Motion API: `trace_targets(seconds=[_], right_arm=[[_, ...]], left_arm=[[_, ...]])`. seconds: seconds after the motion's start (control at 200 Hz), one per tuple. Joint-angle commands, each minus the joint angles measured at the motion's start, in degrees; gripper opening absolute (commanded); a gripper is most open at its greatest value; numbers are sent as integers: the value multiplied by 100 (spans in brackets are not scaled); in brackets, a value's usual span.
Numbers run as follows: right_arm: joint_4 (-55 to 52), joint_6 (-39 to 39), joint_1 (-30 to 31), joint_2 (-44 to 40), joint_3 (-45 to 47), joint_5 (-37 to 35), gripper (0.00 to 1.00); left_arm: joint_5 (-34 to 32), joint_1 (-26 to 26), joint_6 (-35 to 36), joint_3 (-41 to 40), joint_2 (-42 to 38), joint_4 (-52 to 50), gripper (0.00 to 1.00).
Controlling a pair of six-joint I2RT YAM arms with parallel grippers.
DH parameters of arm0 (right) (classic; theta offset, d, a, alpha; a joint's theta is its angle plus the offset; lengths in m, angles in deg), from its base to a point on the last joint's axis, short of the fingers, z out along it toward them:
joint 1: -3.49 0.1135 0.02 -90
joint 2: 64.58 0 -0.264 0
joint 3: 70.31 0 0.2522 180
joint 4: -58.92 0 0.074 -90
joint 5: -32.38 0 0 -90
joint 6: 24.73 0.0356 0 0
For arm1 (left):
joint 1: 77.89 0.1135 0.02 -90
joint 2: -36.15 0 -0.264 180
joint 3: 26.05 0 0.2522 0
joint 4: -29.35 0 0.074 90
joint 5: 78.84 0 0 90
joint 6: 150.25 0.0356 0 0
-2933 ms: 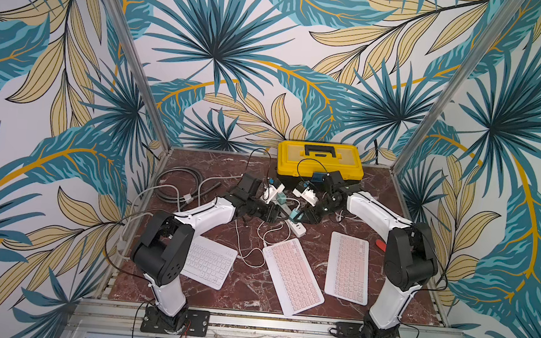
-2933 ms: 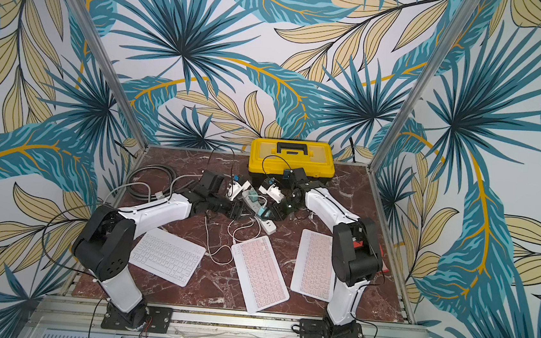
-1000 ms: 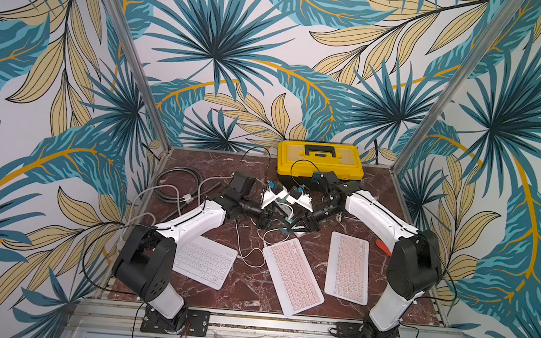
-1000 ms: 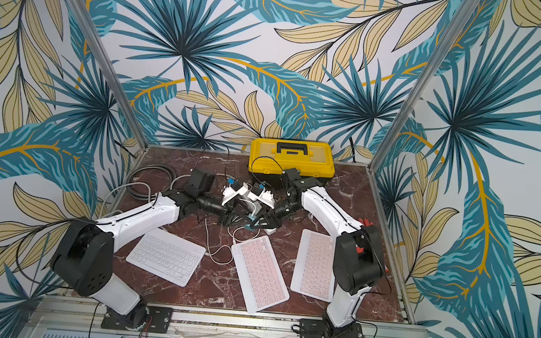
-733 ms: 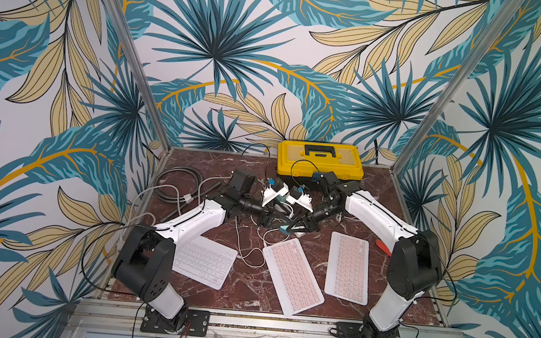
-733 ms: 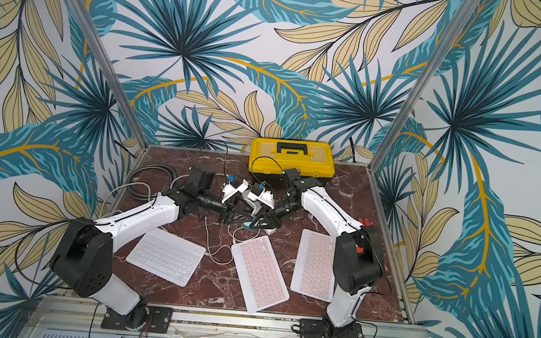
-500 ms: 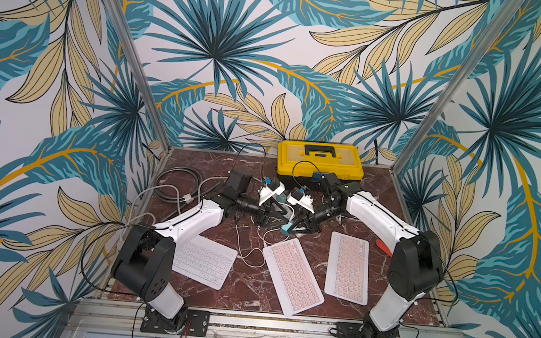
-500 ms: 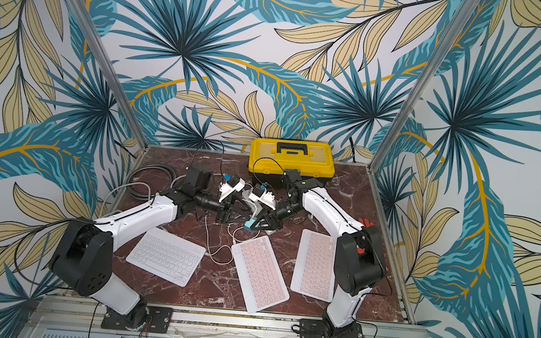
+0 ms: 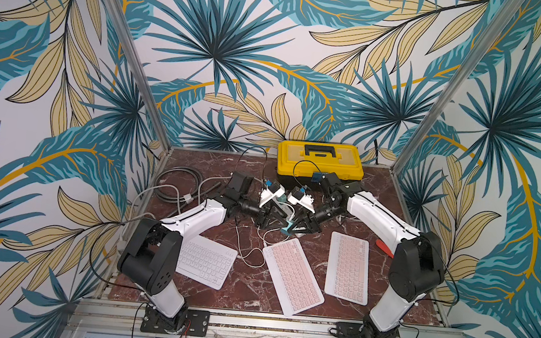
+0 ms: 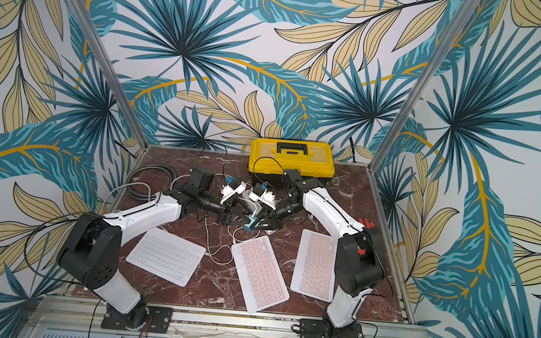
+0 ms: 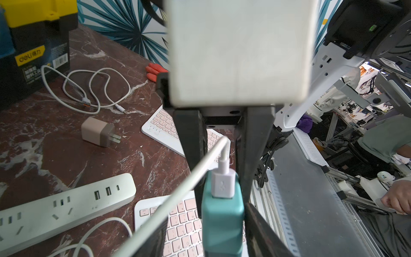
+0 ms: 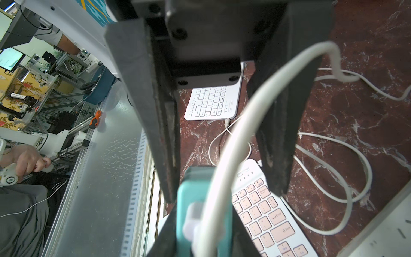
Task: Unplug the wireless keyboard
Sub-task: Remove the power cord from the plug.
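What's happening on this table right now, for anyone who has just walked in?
Both arms meet mid-table at a teal charger. The left gripper and right gripper flank it from opposite sides; which one actually grips it cannot be told. A white USB cable is plugged into the charger, so that end is not unplugged yet.

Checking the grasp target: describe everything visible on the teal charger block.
The teal charger block is a small rounded matte plastic cuboid, raised off the marble table between both grippers. A white USB plug sits in one face, its white cable trailing away. Black fingers flank its sides; which pair grips is unclear.
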Motion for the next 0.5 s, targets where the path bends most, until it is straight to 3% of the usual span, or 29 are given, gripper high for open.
trace_targets(seconds=[0.0, 0.32, 0.496], right_arm=[[-169, -49, 35, -54, 6, 211, 20], [-128, 31, 52, 29, -60, 180, 20], [-50, 127, 52, 78, -93, 145, 22]], left_arm=[[93, -41, -4, 61, 106, 48, 57], [275, -190, -85, 250, 323, 55, 55], [404, -205, -219, 271, 402, 57, 41]])
